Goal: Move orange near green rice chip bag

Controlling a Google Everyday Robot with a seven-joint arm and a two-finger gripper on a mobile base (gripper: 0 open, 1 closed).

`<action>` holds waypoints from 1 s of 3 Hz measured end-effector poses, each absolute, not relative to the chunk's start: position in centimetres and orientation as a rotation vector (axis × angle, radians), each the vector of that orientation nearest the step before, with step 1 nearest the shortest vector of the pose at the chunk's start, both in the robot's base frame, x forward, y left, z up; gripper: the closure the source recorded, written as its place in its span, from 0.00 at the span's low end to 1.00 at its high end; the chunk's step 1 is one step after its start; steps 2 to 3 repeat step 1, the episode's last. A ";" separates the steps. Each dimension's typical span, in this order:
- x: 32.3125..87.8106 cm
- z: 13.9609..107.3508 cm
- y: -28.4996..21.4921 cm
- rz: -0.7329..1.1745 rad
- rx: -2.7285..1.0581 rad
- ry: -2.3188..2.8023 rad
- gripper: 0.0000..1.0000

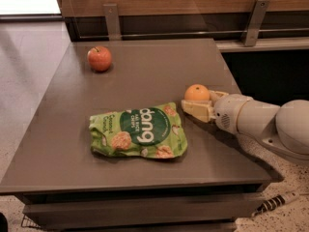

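The orange [197, 92] is at the right side of the grey table, just right of the green rice chip bag [139, 132], which lies flat in the middle front. My gripper [197, 100] reaches in from the right at table height and is opening at the orange. One cream finger [195, 110] shows in front of the fruit; the other is mostly hidden behind it. The orange is about a hand's width from the bag's top right corner.
A red apple [99, 58] stands at the far left of the table [145, 71]. A wooden wall with metal brackets [112, 21] runs behind the table. The table's right edge lies under my arm, with floor and a cable [277, 203] below.
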State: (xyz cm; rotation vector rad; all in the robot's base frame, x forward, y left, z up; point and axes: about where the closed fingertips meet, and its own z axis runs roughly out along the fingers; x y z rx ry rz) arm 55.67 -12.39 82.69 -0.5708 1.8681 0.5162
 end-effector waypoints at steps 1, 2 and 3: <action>55.7 82.7 -12.2 0.517 -0.574 1.867 0.00; 55.7 82.7 -12.2 0.517 -0.574 1.867 0.00; 55.7 82.7 -12.2 0.517 -0.574 1.867 0.00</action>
